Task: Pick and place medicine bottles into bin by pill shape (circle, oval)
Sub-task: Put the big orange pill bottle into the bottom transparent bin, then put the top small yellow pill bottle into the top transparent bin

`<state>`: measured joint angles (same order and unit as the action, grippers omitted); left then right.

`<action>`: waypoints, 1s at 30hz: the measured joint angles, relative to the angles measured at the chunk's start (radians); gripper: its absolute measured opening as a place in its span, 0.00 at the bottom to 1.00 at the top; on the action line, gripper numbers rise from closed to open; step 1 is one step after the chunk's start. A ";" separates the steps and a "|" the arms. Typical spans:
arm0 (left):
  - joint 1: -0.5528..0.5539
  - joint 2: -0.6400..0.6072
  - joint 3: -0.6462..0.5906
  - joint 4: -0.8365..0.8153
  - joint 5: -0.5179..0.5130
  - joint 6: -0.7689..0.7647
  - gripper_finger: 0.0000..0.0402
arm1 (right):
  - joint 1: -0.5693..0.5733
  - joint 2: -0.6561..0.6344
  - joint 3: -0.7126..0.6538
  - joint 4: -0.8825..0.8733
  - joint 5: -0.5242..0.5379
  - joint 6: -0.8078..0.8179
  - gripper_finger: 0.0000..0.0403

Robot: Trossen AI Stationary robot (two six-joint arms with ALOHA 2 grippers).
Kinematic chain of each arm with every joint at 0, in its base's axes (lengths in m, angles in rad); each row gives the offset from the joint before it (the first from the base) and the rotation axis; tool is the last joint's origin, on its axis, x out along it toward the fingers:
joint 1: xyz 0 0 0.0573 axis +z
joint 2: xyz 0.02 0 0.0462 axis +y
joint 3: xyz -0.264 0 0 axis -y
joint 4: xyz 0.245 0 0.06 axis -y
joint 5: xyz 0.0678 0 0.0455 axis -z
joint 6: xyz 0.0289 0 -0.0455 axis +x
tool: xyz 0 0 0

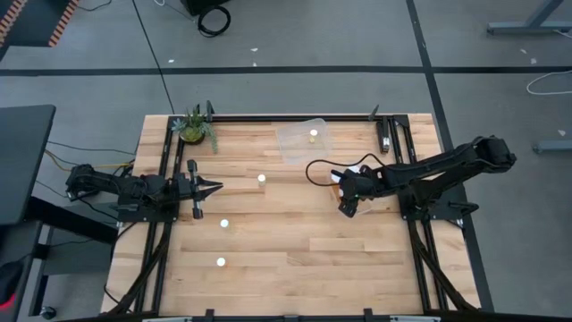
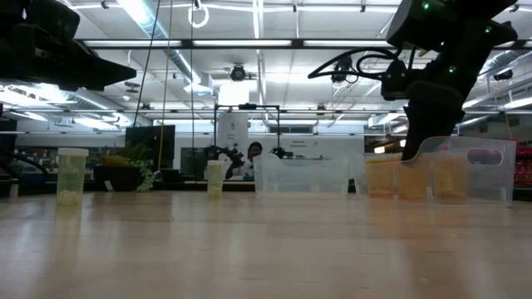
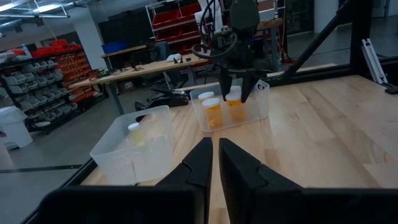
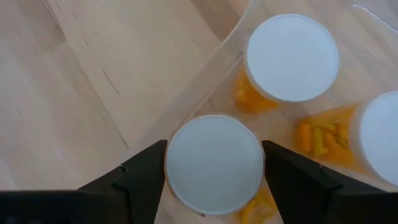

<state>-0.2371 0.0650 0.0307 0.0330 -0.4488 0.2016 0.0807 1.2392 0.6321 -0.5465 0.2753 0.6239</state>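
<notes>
- Bottle (image 4: 215, 163) w/ white cap sits between right gripper (image 4: 214, 177) fingers, inside clear bin (image 4: 205, 74) by its corner wall. Fingers flank the cap and touch it each side; I judge it's being let go, jaws spread, not clamped.
- Two more capped bottles just beside it in same bin: one (image 4: 292, 57) close to the near one, another (image 4: 380, 138) at the view's edge. Orange pills show under both. Looks like this bin collects one pill shape; which shape, can't tell.
- Tight spot: bin wall on one side, neighbour caps on the other, so a straight lift out looks safest.
- Left gripper (image 3: 213, 167) parked high over table's left side, fingers pressed together, holding nothing. It points across at both bins, well clear of the right arm.
- Second clear bin (image 1: 304, 140) at far-centre of the table (image 1: 286, 259), one bottle (image 1: 313, 135) in it.
- Loose bottles on open wood: (image 1: 261, 179), (image 1: 224, 224), (image 1: 221, 262), well apart. Plenty of free room round each.
- Small potted plant (image 1: 195, 127) at far-left corner, out of the way.
</notes>
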 joint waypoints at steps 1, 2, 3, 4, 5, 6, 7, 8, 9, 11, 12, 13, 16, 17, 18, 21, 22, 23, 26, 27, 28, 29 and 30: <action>0.000 0.000 0.000 0.000 0.000 0.000 0.09 | 0.000 0.000 0.000 -0.003 0.000 0.000 0.67; 0.000 0.000 0.000 0.000 0.000 0.000 0.09 | 0.000 0.000 0.000 -0.006 0.000 0.000 0.67; 0.000 0.000 0.000 0.000 0.000 0.000 0.09 | 0.000 0.000 0.000 -0.008 -0.001 0.000 0.68; 0.000 0.000 0.000 0.000 0.000 0.000 0.09 | 0.000 0.000 0.003 -0.016 -0.005 0.000 0.69; 0.000 0.000 0.000 0.000 0.000 0.000 0.08 | 0.000 0.000 0.011 -0.035 -0.008 0.000 0.70; 0.000 0.000 0.000 0.000 0.000 0.000 0.08 | 0.000 0.000 0.021 -0.050 -0.008 0.000 0.70; 0.000 0.000 0.000 0.000 0.000 0.000 0.08 | 0.000 0.000 0.034 -0.061 -0.007 0.000 0.71; 0.000 0.000 0.000 0.000 0.000 0.000 0.07 | 0.000 0.000 0.048 -0.073 -0.007 -0.002 0.71; 0.000 0.000 0.000 0.000 0.000 0.000 0.07 | 0.000 0.000 0.062 -0.090 -0.007 -0.005 0.71; 0.000 0.000 0.000 0.000 0.000 0.000 0.07 | 0.000 0.000 0.091 -0.124 -0.007 -0.009 0.71; 0.000 0.000 0.000 0.000 0.000 0.000 0.07 | 0.000 0.000 0.107 -0.144 -0.007 -0.012 0.71; 0.000 0.000 0.000 0.000 0.000 0.000 0.08 | 0.000 0.000 0.125 -0.169 -0.007 -0.014 0.71; 0.000 0.000 0.000 0.000 0.000 0.000 0.09 | 0.000 0.000 0.179 -0.239 0.003 -0.015 0.71; 0.000 0.000 0.000 0.000 0.000 0.000 0.09 | 0.000 0.000 0.197 -0.248 0.009 -0.020 0.71; 0.000 0.000 0.000 0.000 0.000 0.000 0.09 | 0.000 0.000 0.212 -0.248 0.014 -0.028 0.71; 0.000 0.000 0.000 0.000 0.000 0.000 0.09 | 0.000 0.000 0.251 -0.228 0.019 -0.058 0.71; 0.000 0.000 0.000 0.000 0.000 0.000 0.09 | 0.000 0.000 0.260 -0.219 0.019 -0.066 0.71; 0.000 0.000 0.000 0.000 0.000 0.000 0.09 | 0.000 0.000 0.266 -0.208 0.019 -0.073 0.71; 0.000 0.000 0.000 0.000 0.000 0.000 0.08 | 0.000 0.000 0.274 -0.178 0.019 -0.087 0.71; 0.000 0.000 0.000 0.000 0.000 0.000 0.07 | 0.000 0.000 0.274 -0.170 0.019 -0.091 0.71; 0.000 0.000 0.000 0.000 0.000 0.000 0.07 | 0.000 0.000 0.274 -0.162 0.019 -0.094 0.71; 0.000 0.000 0.000 0.000 0.000 0.000 0.07 | 0.000 0.001 0.274 -0.151 0.019 -0.095 0.71; 0.000 0.000 0.000 0.000 0.000 0.000 0.07 | 0.000 0.004 0.274 -0.136 0.019 -0.098 0.71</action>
<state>-0.2367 0.0653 0.0306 0.0330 -0.4484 0.2016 0.0803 1.2436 0.9058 -0.6828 0.2945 0.5254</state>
